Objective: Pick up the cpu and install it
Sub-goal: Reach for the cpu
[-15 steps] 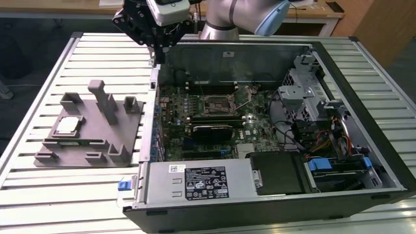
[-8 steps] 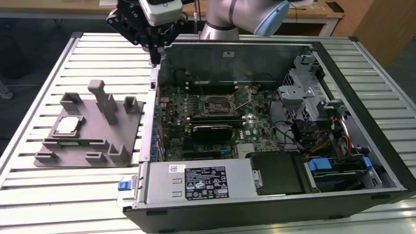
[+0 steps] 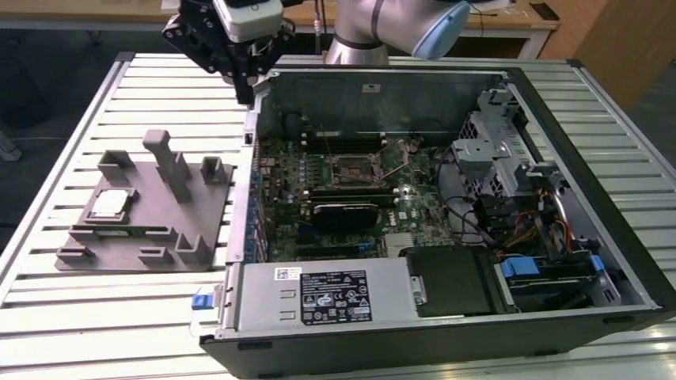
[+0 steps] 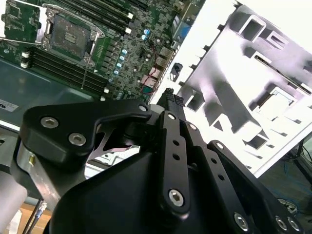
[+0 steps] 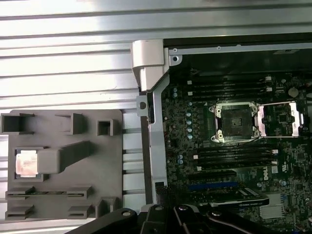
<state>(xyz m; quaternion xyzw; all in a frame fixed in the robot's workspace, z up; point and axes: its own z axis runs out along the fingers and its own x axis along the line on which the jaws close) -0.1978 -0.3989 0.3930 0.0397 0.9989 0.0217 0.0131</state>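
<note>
The cpu (image 3: 109, 206) lies flat in a square pocket of the grey fixture block (image 3: 148, 237), its silver top facing up; the first wrist view shows the cpu (image 5: 27, 162) there too. My gripper (image 3: 247, 96) hangs above the back left corner of the computer case, well away from the cpu. Its fingers (image 4: 169, 100) are shut with nothing between them. The motherboard socket (image 5: 236, 122) stands open and empty, its metal load plate (image 5: 280, 119) flipped aside. In the exterior view the socket (image 3: 354, 166) sits mid-board.
The open computer case (image 3: 591, 237) lies on a slatted metal table (image 3: 63, 317). The case's rim (image 5: 148, 73) rises between fixture and board. Tall posts (image 3: 169, 162) stand on the fixture. Drive cages and cables (image 3: 507, 182) crowd the exterior view's right.
</note>
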